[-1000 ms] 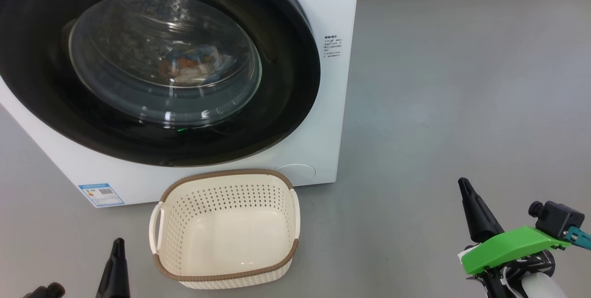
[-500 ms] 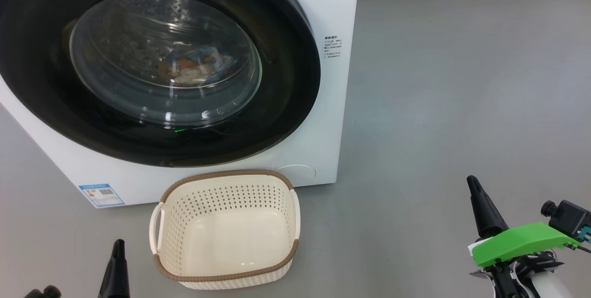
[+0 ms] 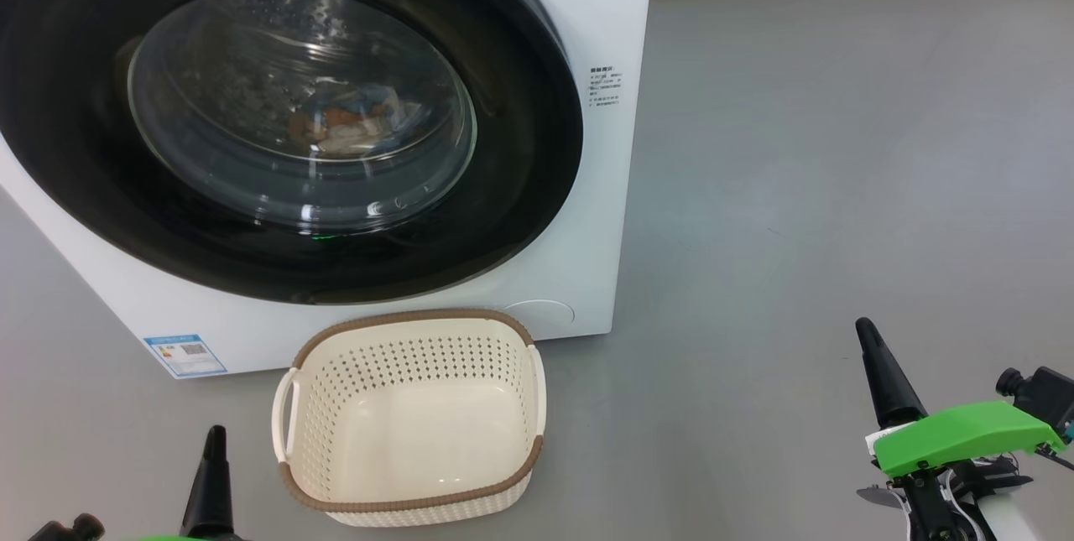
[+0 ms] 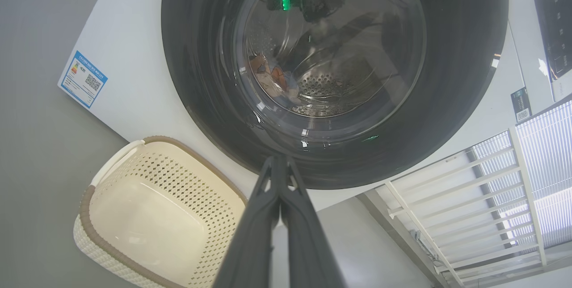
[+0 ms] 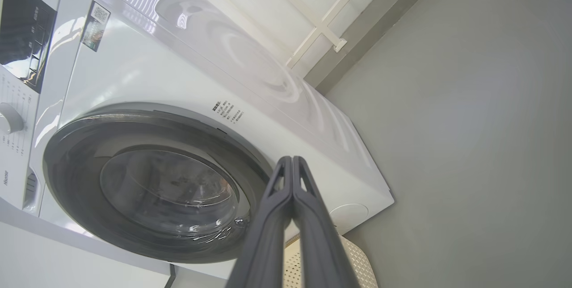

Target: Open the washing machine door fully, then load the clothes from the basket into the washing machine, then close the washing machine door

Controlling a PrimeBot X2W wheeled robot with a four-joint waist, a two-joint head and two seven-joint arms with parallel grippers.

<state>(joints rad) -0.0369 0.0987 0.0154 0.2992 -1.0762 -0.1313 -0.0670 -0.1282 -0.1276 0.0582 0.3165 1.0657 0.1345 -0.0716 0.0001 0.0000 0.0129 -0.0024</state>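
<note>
The washing machine [image 3: 587,13] stands ahead with its black-rimmed door [image 3: 520,147] lying against its front. Through the glass bowl I see blue and orange clothes [image 3: 348,122] inside the drum, also visible in the left wrist view as clothes [image 4: 272,78]. The cream basket [image 3: 411,415] sits on the floor just before the machine with nothing in it. My left gripper [image 3: 216,434] is shut, low at the basket's left. My right gripper [image 3: 864,327] is shut, far to the right over bare floor. The wrist views show each pair of fingertips pressed together, left [image 4: 277,159] and right [image 5: 291,159].
Grey floor [image 3: 839,147] stretches wide to the right of the machine. A wall base runs along the back. A white railing [image 4: 469,198] stands beside the machine. A blue label sticker [image 3: 185,354] marks the machine's lower left corner.
My right gripper has drifted a little right. The left gripper, the basket and the door have stayed put.
</note>
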